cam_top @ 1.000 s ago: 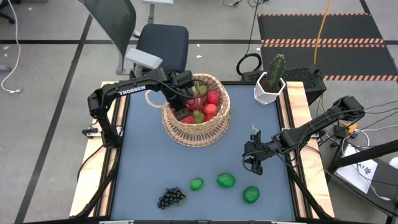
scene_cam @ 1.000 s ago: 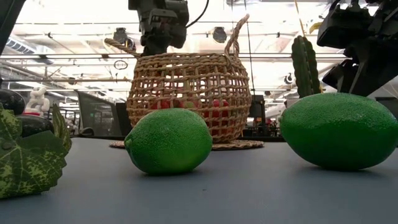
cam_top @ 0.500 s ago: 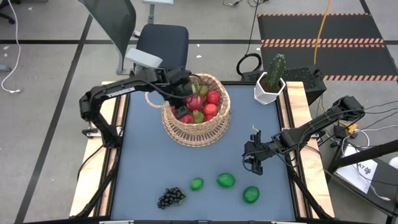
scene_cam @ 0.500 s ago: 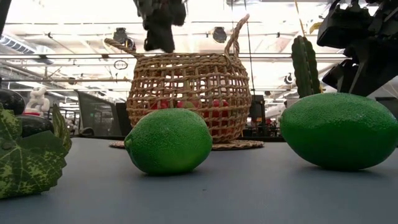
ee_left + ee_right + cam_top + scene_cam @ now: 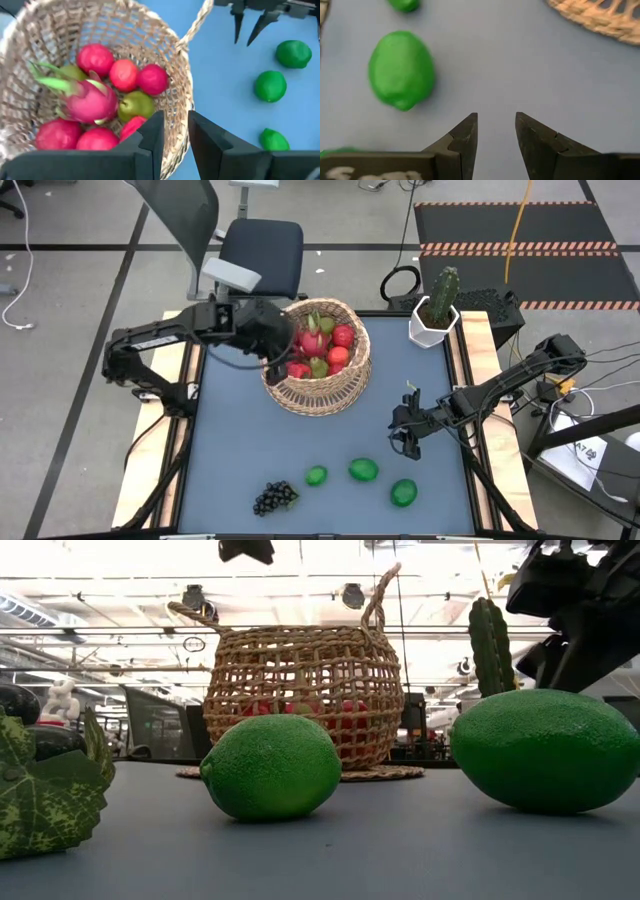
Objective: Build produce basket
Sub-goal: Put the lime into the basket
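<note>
The woven basket [image 5: 316,358] stands at the far middle of the table and holds red apples, a green pear and a pink dragon fruit [image 5: 87,102]. My left gripper [image 5: 176,117] hovers above the basket's left rim [image 5: 270,348], open a little, with nothing between its fingers. Three limes [image 5: 316,476] [image 5: 363,470] [image 5: 404,492] and a dark grape bunch [image 5: 275,498] lie on the table near its front edge. Right of centre, my right gripper [image 5: 403,442] hangs still above the table, open and empty [image 5: 496,120], with the nearest lime [image 5: 401,70] ahead of it.
A white pot with a cactus [image 5: 433,315] stands at the far right corner. An office chair [image 5: 258,250] is behind the far edge. Bare blue table lies between the basket and the limes. In the low view a grape leaf [image 5: 45,795] shows at the left.
My left gripper has risen out of the basket, tipping less steeply. In the low view it climbs until only its tip shows at the top. The fruit in the basket stays where it was.
</note>
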You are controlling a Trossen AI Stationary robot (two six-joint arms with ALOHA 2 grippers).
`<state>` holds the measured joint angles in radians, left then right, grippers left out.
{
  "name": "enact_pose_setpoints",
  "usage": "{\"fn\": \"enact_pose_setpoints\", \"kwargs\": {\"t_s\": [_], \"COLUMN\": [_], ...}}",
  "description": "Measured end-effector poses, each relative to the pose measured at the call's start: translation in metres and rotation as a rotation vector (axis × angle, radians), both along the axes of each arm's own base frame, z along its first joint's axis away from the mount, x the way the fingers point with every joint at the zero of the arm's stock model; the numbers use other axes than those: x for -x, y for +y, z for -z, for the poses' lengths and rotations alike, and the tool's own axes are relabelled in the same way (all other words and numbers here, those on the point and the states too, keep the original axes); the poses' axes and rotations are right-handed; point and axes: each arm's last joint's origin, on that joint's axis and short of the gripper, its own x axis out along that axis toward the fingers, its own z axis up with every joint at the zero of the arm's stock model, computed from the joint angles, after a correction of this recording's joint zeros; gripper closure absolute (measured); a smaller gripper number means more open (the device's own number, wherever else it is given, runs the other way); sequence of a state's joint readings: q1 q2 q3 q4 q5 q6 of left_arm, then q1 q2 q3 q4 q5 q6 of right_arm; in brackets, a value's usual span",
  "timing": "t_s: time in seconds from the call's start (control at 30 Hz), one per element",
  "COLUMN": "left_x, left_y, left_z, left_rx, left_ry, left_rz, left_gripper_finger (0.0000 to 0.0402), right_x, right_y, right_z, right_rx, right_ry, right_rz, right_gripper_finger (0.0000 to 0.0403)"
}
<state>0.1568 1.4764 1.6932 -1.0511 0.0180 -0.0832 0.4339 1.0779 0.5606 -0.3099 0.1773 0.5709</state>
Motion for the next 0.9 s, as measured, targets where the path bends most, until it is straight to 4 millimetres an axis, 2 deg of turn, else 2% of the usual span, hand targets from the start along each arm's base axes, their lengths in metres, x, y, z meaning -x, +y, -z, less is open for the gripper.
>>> {"fn": "enact_pose_setpoints", "kwargs": {"t_s": [0.17, 0.37, 0.73, 0.9], "left_x": [0.013, 0.02, 0.03, 0.032], "left_y": [-0.028, -0.062, -0.123, -0.144], "left_z": [-0.013, -0.018, -0.018, -0.009], "left_rx": [-0.08, -0.164, -0.294, -0.299], "left_ry": [-0.045, -0.07, -0.137, -0.184], "left_rz": [-0.009, -0.026, -0.05, -0.042], "left_gripper_finger": [0.0314, 0.0314, 0.0314, 0.0314], "right_x": [-0.001, -0.001, -0.002, -0.003], "right_y": [0.0, 0.0, 0.0, 0.0], "right_z": [-0.001, -0.001, -0.002, -0.003], "right_rx": [0.003, 0.0, 0.001, 0.014], "right_ry": [-0.011, -0.017, -0.026, -0.048], "right_rz": [0.006, 0.006, 0.001, 0.012], "right_gripper_finger": [0.0277, 0.0277, 0.0277, 0.0277]}}
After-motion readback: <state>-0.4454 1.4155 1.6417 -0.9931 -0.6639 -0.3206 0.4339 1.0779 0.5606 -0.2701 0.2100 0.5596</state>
